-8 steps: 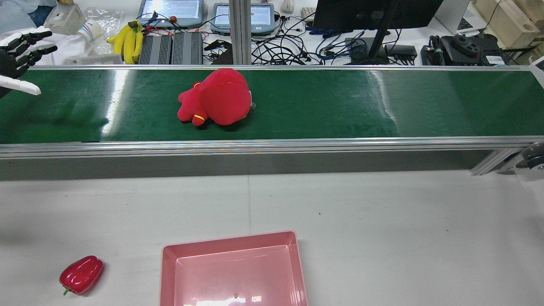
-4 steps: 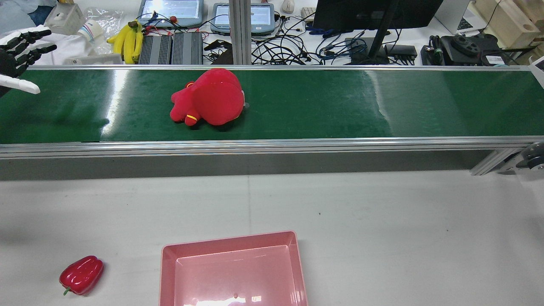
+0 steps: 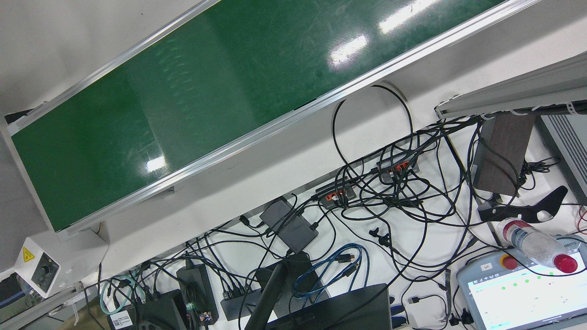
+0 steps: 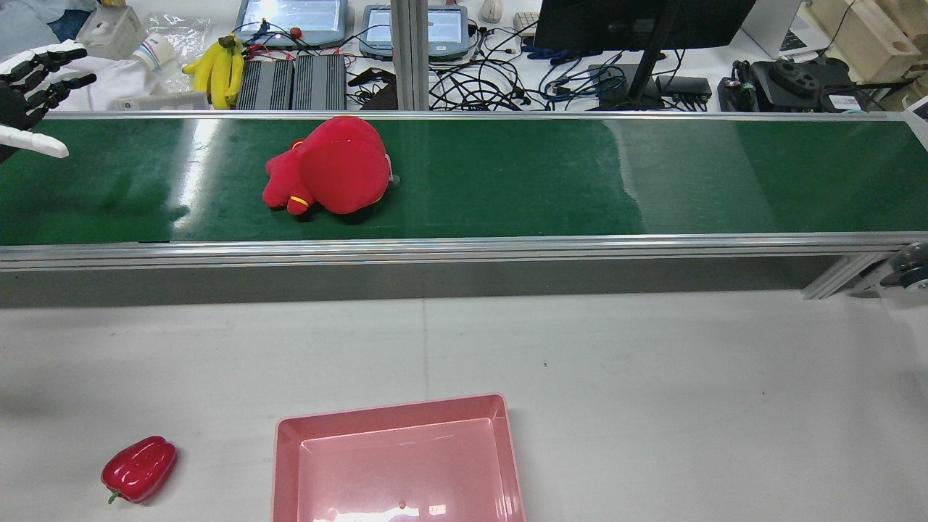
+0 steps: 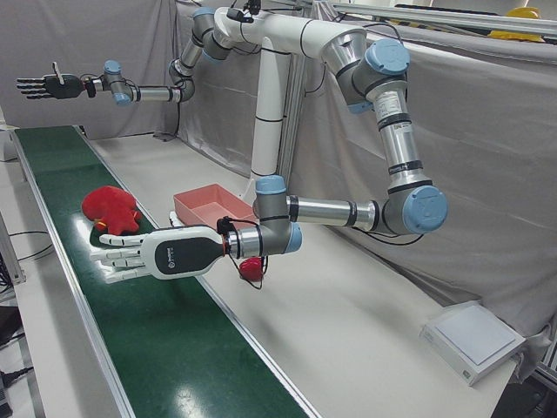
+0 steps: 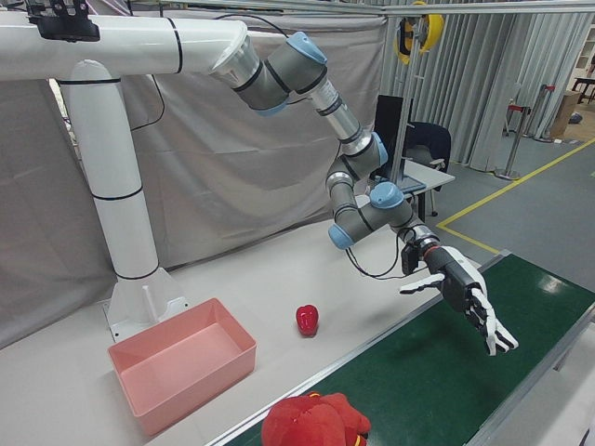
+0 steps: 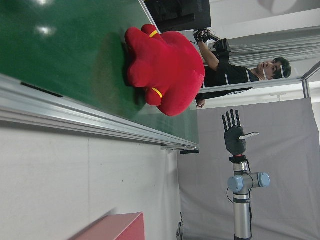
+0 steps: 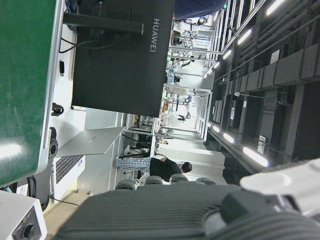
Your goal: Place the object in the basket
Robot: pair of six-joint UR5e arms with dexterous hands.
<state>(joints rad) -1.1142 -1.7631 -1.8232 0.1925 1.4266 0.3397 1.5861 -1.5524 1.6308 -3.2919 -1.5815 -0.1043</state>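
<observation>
Red plush toy (image 4: 330, 167) has slid along the green conveyor belt (image 4: 507, 181) toward the left side of the rear view, closer to the left hand (image 4: 32, 94), which has barely shifted.

That left hand hovers over the belt's end with its fingers spread and straight, holding nothing. The rear view catches only its fingers at the frame's edge. The left-front view shows the whole hand (image 5: 139, 257), palm sideways and thumb up above the belt, with the toy (image 5: 109, 209) lying near its fingertips but apart from them. From the right-front view the same hand (image 6: 465, 295) reaches out over the belt, and the toy (image 6: 314, 423) shows only partly at the bottom edge.

The left hand's own camera looks along the belt at the toy (image 7: 165, 70), lying on its side, and past it to the right hand (image 7: 233, 135), upright, fingers splayed and empty. A person (image 7: 225, 75) stands beyond the belt there. The left-front view puts the right hand (image 5: 43, 85) high over the belt's far end, well apart from the toy.

The pink basket (image 4: 391, 417) sits on the white table, on the robot's side of the belt, with nothing in it. A red pepper (image 4: 139, 469) lies on the table beside it, on the left arm's side.

The front view shows only a bare stretch of belt (image 3: 206, 82) and tangled cables (image 3: 394, 192), no hand and no toy.
</observation>
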